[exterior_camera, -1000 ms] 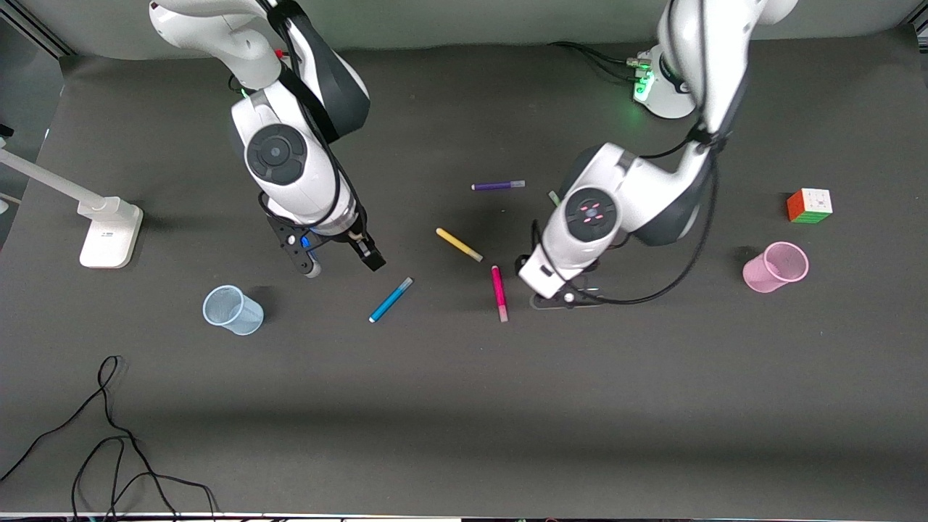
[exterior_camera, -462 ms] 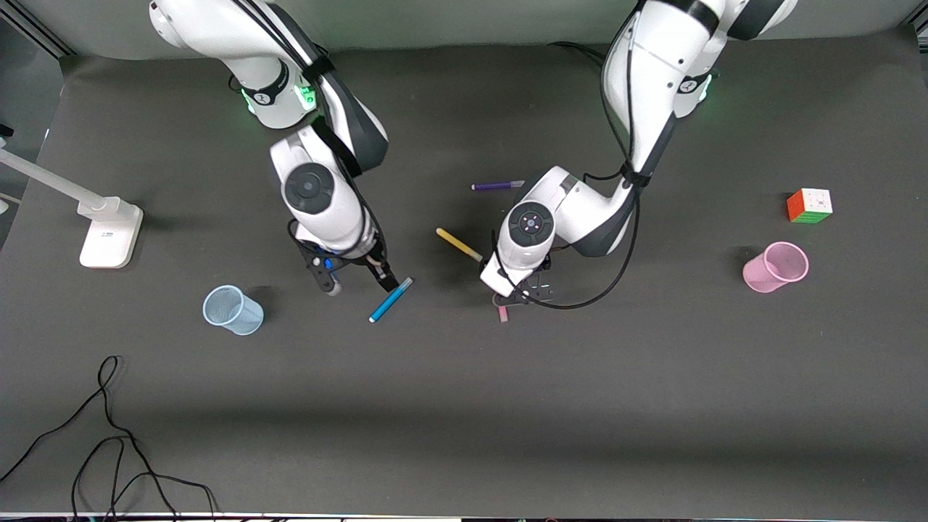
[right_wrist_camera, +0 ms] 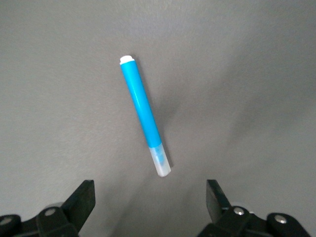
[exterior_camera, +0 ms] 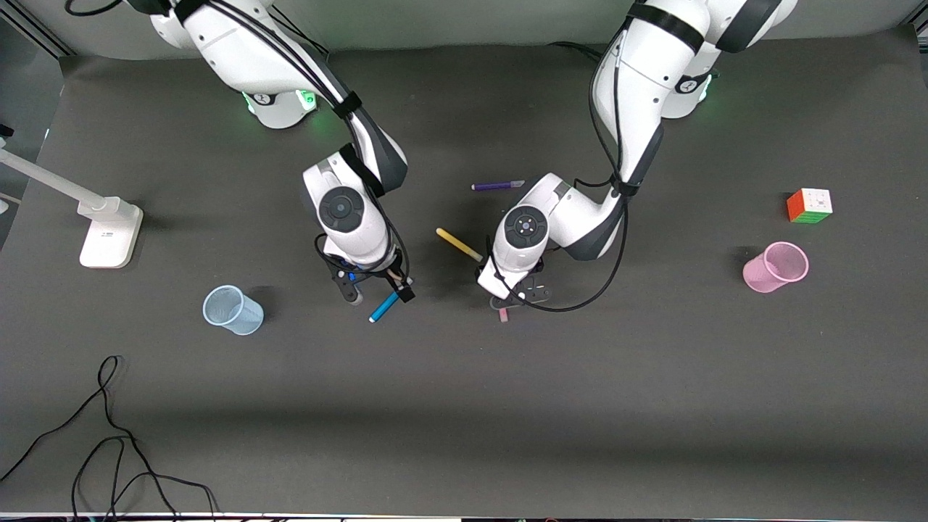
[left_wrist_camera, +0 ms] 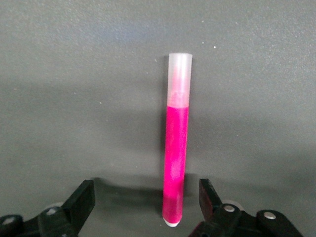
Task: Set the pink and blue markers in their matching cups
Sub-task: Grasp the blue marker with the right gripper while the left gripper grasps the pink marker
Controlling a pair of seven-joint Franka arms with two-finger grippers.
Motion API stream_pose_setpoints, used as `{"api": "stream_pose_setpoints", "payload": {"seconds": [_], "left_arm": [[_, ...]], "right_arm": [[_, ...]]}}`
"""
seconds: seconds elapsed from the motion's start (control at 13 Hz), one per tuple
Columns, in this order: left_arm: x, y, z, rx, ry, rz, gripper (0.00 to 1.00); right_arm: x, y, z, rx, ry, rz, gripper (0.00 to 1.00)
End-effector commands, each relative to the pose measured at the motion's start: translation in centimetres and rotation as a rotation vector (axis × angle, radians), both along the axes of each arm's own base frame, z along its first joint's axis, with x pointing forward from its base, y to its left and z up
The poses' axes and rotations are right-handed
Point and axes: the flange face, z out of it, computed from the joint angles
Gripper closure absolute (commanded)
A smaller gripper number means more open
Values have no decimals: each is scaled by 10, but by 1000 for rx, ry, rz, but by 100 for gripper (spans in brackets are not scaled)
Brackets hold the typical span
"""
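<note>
Left hand [left_wrist_camera: 144, 210], fingers spread, straddling the magenta-pink felt marker [left_wrist_camera: 176, 163]; right hand [right_wrist_camera: 150, 207], fingers spread, above the bright blue felt marker [right_wrist_camera: 144, 120] on the dark desk [exterior_camera: 464, 406]

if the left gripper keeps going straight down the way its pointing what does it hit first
Most likely the pink marker. The left gripper is open and points down at the table, with the marker's plain end lying between its fingers, nearer one than the other. How much height remains is unclear.

Both arms reach down low; the left end effector [left_wrist_camera: 144, 205] and right end effector [right_wrist_camera: 150, 205] have fingers spread apart.
</note>
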Motion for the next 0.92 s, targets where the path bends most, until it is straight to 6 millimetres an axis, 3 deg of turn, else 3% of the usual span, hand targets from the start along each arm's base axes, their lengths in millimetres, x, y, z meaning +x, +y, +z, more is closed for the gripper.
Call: {"api": "stream_pose_setpoints", "payload": {"seconds": [0.0, 0.08, 0.31, 0.38, 0.46, 0.77, 0.85], "left_arm": [[-1, -8, -1, 9, -18, 8, 67], [-1, -8, -1, 9, -19, 7, 79], [-1, -8, -1, 13, -22, 1, 77], [0, -7, -1, 14, -24, 0, 83], [0, -6, -1, 19, -28, -5, 98], [4, -1, 6, 31, -30, -5, 100], [11, 4, 23, 25, -44, 4, 100]], "right_arm": [[-1, 1, -20, -3, -12, -25, 0], [-2, -1, -28, -8, -8, -27, 0], [-3, -4, -44, -17, 0, -26, 0], [-3, -5, -46, -19, 3, -21, 0], [-1, -8, -47, -21, 3, -20, 0], [2, -11, -53, -17, -10, 17, 1], [2, -11, -54, -17, -10, 19, 3]]}}
